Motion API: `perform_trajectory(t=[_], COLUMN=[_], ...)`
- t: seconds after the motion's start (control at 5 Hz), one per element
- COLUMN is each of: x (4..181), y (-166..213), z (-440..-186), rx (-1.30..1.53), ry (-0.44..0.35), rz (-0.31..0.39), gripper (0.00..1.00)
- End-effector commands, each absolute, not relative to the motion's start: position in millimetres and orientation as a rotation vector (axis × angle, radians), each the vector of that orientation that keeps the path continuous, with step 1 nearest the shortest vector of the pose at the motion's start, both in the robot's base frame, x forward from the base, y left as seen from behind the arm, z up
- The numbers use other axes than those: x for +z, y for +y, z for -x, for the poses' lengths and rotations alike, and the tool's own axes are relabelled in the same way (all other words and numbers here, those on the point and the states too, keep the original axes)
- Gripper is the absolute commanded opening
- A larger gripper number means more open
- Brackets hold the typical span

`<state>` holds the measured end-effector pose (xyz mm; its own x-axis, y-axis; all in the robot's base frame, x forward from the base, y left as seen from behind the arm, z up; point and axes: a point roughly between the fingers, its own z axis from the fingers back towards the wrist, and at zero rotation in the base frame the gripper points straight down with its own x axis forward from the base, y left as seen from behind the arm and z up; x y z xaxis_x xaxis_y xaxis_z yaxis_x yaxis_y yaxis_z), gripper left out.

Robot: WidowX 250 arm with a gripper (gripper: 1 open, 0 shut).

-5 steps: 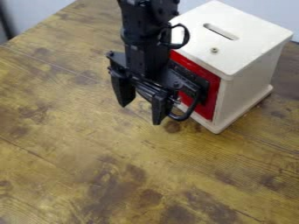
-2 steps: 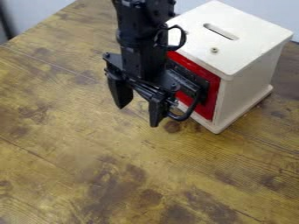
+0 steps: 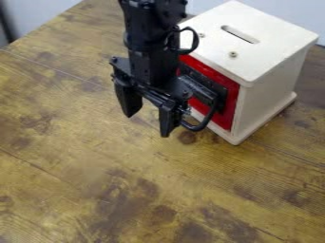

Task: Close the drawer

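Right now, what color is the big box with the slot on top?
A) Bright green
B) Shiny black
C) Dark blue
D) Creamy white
D: the box has creamy white sides and a creamy white top, with the dark slot cut into it.

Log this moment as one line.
drawer: pushed in, or nearly | gripper: open, in front of cube | hold: none visible
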<state>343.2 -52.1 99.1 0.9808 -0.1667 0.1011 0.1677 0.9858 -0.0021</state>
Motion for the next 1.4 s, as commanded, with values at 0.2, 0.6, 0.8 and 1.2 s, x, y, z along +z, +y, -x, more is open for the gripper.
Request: perform_trajectory(t=[0.2, 0.6, 0.8, 1.2], x=[128.0, 130.3, 131.5, 127.7], y=[-44.6, -55.2, -60.7, -56.3], z=[-352.8, -345.4, -341.2, -340.2], rx=[-0.134, -0.15, -0.162, -0.148], ry=[-0.172, -0.181, -0.182, -0.209], rz=[0.012, 0.008, 0.011, 0.015], gripper=[1.0, 1.0, 1.0, 1.0])
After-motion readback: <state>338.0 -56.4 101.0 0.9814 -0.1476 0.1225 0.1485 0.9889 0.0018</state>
